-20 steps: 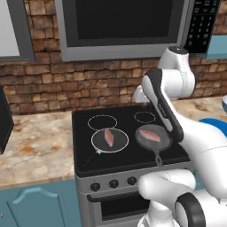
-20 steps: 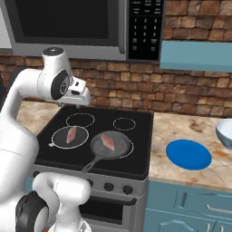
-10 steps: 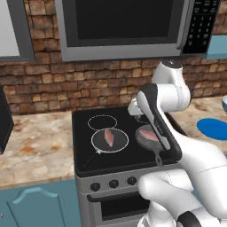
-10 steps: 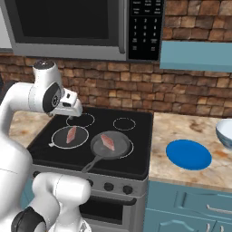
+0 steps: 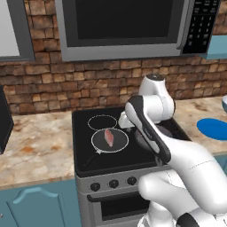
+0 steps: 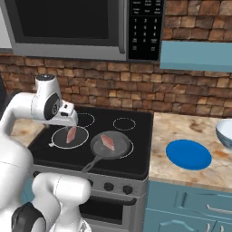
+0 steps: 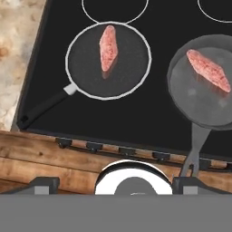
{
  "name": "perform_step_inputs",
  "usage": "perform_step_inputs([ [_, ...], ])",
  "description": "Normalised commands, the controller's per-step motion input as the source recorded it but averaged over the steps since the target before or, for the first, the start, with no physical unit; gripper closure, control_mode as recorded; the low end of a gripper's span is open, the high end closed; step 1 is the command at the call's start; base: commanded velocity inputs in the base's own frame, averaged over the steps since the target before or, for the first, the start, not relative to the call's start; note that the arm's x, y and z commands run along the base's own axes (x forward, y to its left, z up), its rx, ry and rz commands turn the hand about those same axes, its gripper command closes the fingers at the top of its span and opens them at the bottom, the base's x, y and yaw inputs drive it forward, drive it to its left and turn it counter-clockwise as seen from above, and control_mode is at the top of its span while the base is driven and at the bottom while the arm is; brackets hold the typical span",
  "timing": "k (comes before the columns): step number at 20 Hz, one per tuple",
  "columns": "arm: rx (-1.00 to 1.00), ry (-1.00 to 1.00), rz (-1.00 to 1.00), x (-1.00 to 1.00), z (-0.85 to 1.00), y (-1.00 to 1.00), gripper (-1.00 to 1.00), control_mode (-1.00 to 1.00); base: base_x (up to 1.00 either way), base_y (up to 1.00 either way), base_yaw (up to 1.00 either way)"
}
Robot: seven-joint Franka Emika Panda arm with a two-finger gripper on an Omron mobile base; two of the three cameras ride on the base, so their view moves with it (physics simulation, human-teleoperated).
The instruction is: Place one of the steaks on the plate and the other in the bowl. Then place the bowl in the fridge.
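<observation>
1. Brick wall and a microwave [image 5: 124, 26] back a black stove [image 6: 136, 158]; a marble surface [image 6: 181, 174] runs to its right and carries the blue plate [image 6: 188, 154], with the bowl [image 6: 225, 132] beyond it at the frame's edge.
2. Two pans sit on the stove, each holding one steak: the left steak [image 7: 108, 47] in the white-rimmed pan [image 7: 86, 84], the right steak [image 7: 208, 70] in the grey pan [image 7: 199, 104].
3. Poised above the stove's front edge, the hand [image 6: 68, 118] has its fingers spread wide and nothing between them.
4. My reading is that the step in hand is picking the first steak (neither has left its pan).
5. To do it well, centre over one steak, turn the wrist so the fingers close across its narrow width, and descend straight so the tips clear the pan's rim.
6. Lift clear before swinging right toward the plate.
7. No brand or legible writing; the microwave's keypad is too small to read.
</observation>
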Motion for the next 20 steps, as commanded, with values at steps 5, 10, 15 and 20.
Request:
perform_step_inputs([
  [5, -0.04, 0.12, 0.00, 0.31, -0.42, 0.27, -1.00, -1.00, 0.00, 0.00, 0.00],
  [10, 0.00, 0.09, 0.00, 0.34, -0.39, 0.21, -1.00, -1.00, 0.00, 0.00, 0.00],
  [15, 0.00, 0.11, 0.00, 0.42, -0.30, 0.00, -1.00, -1.00, 0.00, 0.00, 0.00],
  [20, 0.00, 0.03, 0.00, 0.39, -0.26, 0.11, -1.00, -1.00, 0.00, 0.00, 0.00],
])
